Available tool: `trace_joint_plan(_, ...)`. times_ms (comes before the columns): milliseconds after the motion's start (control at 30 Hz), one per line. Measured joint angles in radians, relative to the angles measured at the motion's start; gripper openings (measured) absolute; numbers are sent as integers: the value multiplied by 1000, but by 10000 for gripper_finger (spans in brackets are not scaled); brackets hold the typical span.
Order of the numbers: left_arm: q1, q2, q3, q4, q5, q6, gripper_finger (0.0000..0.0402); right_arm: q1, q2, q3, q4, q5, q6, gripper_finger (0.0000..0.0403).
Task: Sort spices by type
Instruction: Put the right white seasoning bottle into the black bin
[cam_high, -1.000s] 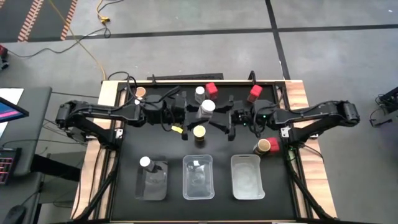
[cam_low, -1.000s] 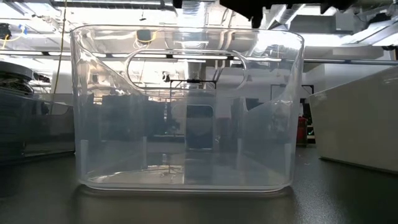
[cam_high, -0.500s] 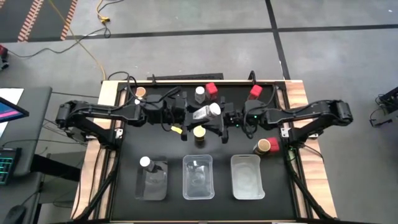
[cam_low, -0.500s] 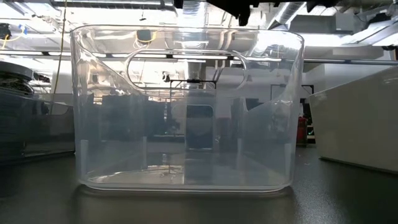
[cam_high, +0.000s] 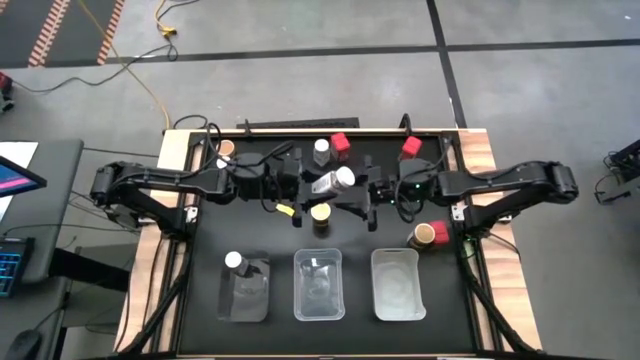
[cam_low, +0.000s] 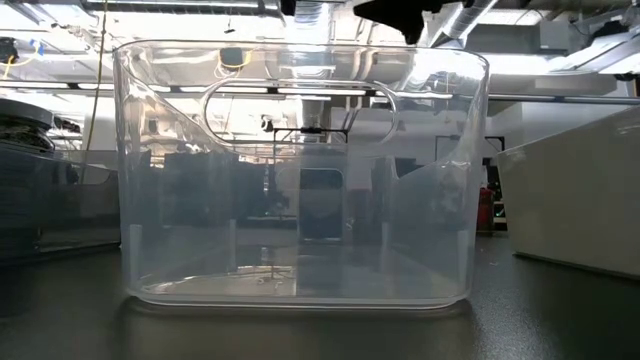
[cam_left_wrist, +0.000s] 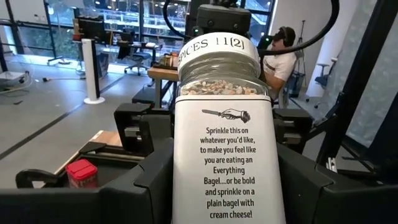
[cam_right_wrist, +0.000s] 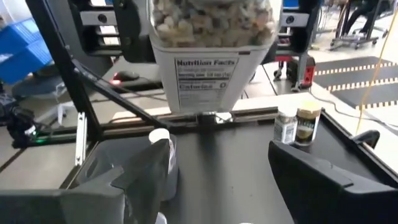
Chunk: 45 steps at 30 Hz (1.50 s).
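The left gripper (cam_high: 312, 186) had its fingers (cam_left_wrist: 149, 186) pinched tight on a white-capped jar (cam_high: 331, 182), held above the middle of the desk (cam_high: 205, 250) and tipped so the cap pointed toward the right arm; in the left wrist view the jar (cam_left_wrist: 224, 143) stood between the two dark fingers, its printed label facing the camera; the right gripper (cam_high: 362, 196) sat just beside the cap, fingers (cam_right_wrist: 323, 180) spread wide and touching nothing that I could see, the jar (cam_right_wrist: 211, 43) hanging ahead of them.

I counted three clear trays (cam_high: 319, 285) in a row along the near edge; one white-capped jar (cam_high: 233, 261) stood in the left tray; elsewhere on the desk were one more white-capped jar (cam_high: 321, 149), three red-capped jars (cam_high: 341, 143), one yellow-lidded jar (cam_high: 320, 213), one tan-lidded jar (cam_high: 227, 148) at the far left, and one brown-topped jar (cam_high: 424, 235) by the right arm.
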Motion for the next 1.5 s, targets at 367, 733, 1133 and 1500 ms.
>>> trace_joint_plan(367, 0, -1, 0, 2, 0, -30, 197, 0, -24, 0, -70, 0, -2, 391)
trace_joint_plan(733, 0, -2, 0, 79, -64, -44, 197, 0, -5, -2, -59, 0, 136, 380)
trace_joint_plan(1133, 0, -3, 0, 76, -65, -48, 197, 0, 124, -2, 315, -5, 81, 381)
trace_joint_plan(1500, 0, -3, 0, 77, -63, -62, 197, -21, 158, 65, 325, -32, 42, 377)
